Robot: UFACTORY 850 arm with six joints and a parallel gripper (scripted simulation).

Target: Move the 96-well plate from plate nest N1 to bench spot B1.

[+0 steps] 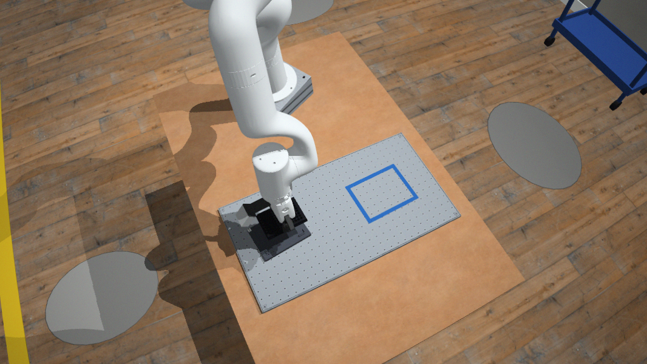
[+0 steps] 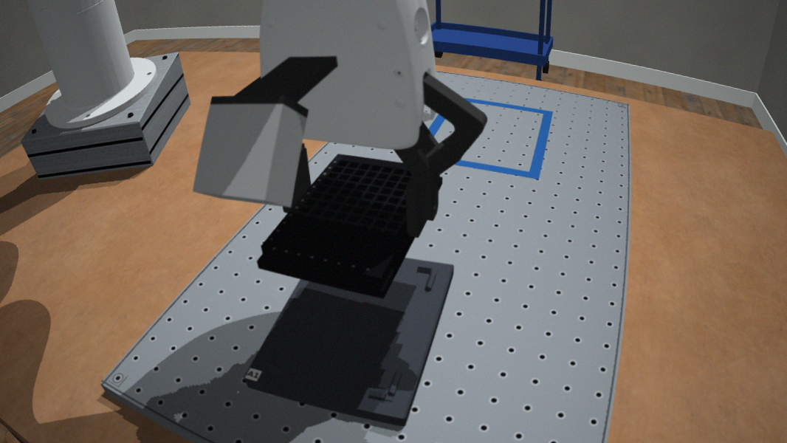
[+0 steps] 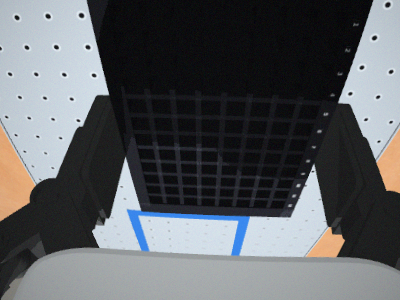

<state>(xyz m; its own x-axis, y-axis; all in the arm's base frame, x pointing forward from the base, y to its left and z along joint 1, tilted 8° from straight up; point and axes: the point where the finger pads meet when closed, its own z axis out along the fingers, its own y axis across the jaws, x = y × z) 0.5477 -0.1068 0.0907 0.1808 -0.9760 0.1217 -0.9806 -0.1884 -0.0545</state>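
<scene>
My gripper [image 2: 357, 203] is shut on the black 96-well plate [image 2: 341, 220], its fingers on the plate's two long sides. I hold the plate level and right way up in the air above the dark plate nest [image 2: 352, 343], which lies bare on the grey perforated deck. In the wrist view the plate [image 3: 223, 104] fills the space between my fingers. The blue taped outline [image 1: 381, 192] lies farther along the deck, apart from the plate. It also shows in the exterior view [image 2: 495, 137] and below the plate in the wrist view [image 3: 188, 233].
The grey perforated deck [image 1: 339, 216] rests on an orange mat. The arm's base [image 2: 104, 115] stands at the back left. A blue cart [image 1: 602, 45] stands far off at the right. Grey discs [image 1: 534, 144] lie on the wooden floor.
</scene>
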